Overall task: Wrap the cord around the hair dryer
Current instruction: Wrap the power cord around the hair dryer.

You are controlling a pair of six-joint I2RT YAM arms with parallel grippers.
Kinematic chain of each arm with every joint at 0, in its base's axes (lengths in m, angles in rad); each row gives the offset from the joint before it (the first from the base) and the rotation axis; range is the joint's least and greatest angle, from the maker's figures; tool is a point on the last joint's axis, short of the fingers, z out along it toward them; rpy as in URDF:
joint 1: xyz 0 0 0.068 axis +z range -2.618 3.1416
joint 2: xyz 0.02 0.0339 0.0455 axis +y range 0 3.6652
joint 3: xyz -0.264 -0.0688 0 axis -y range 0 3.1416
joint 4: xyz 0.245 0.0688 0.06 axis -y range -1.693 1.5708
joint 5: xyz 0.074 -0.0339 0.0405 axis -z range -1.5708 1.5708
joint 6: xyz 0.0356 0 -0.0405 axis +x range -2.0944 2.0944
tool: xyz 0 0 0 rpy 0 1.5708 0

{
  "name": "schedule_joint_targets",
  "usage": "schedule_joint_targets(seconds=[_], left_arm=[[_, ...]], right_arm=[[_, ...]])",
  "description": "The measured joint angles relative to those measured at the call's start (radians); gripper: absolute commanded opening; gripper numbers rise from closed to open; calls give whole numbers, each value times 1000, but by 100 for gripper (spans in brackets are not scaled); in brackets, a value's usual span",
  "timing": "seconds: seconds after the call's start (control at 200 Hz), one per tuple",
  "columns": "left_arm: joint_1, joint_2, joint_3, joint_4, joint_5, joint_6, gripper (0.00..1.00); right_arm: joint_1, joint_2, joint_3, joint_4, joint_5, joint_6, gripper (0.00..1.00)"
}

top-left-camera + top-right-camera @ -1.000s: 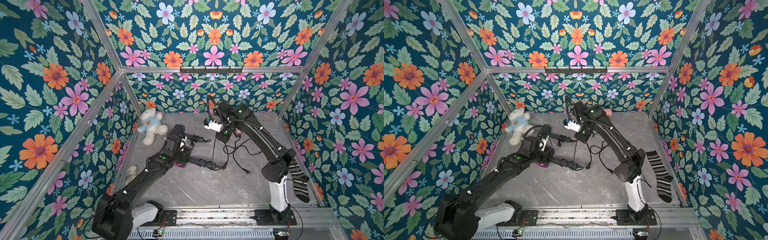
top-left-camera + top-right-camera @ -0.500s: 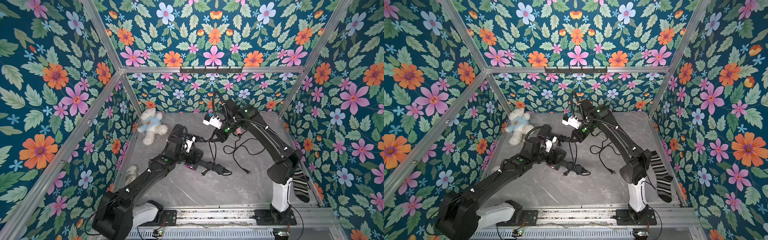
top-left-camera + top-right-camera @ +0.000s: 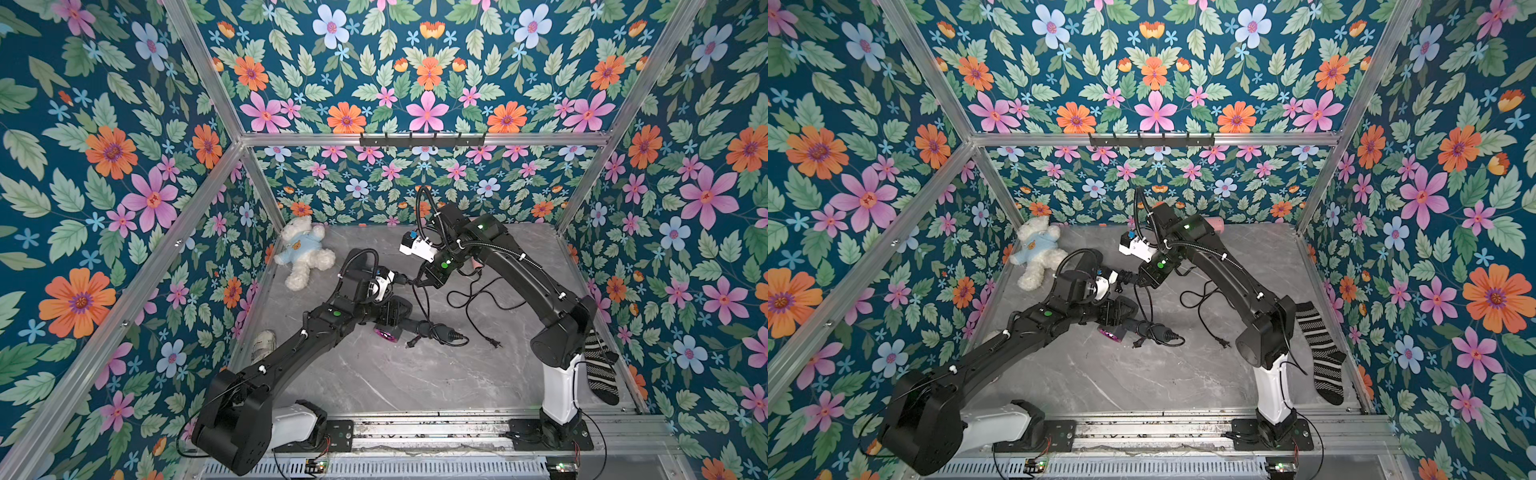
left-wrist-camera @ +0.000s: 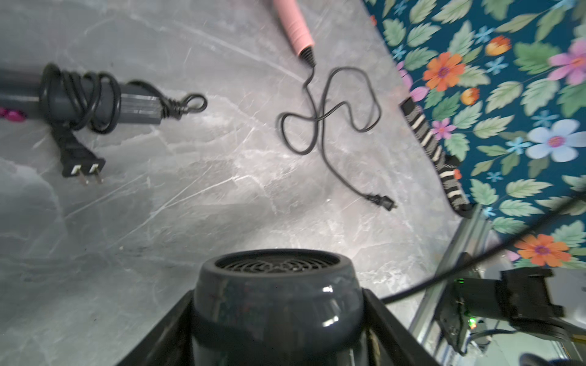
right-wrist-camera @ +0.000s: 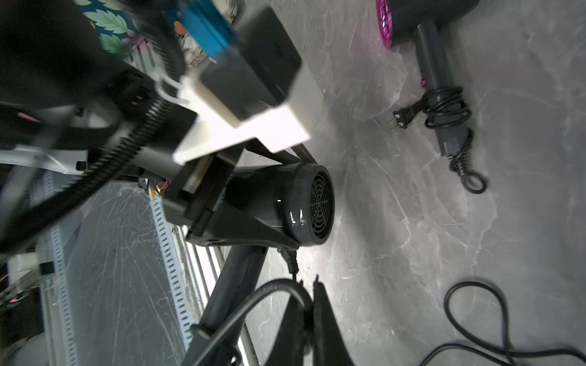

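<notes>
Marble tabletop, centre-left | left gripper (image 4: 278, 304) clamped round grey hair dryer (image 5: 295, 206) body, held off the surface | right gripper (image 5: 312, 285) pinched shut on its cord (image 5: 241, 305) at the handle end | handle axis runs far-right toward right gripper; right arm nearer the cord, likely winds.

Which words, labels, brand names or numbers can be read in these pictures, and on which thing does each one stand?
No text can be read in any view.
On the teddy bear, the blue sweater bears a small badge, too small to read.
On the held hair dryer, no label shows.
On the second hair dryer, lying down, no label shows.
</notes>
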Motion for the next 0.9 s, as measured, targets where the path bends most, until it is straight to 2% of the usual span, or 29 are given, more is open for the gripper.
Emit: schedule_joint_targets(seconds=[0.18, 0.315, 0.46, 0.59, 0.635, 0.73, 0.9], left_arm=[[4, -96, -20, 39, -12, -41, 0], [7, -151, -11, 49, -73, -62, 0], [8, -181, 8, 49, -207, -105, 0], [7, -195, -17, 70, -358, -199, 0], [7, -202, -44, 99, -399, -237, 0], [6, -213, -108, 157, -476, -315, 0], [4, -189, -101, 227, -509, -400, 0]], right_arm=[[-43, -9, -116, 2, -87, 19, 0], [-68, -64, -241, 64, -139, 56, 0], [-90, -117, -378, 171, -162, 140, 0], [-96, -158, -509, 299, -172, 245, 0], [-100, -173, -558, 351, -187, 282, 4], [-111, -186, -640, 454, -219, 349, 20], [-135, -195, -717, 587, -257, 427, 41]])
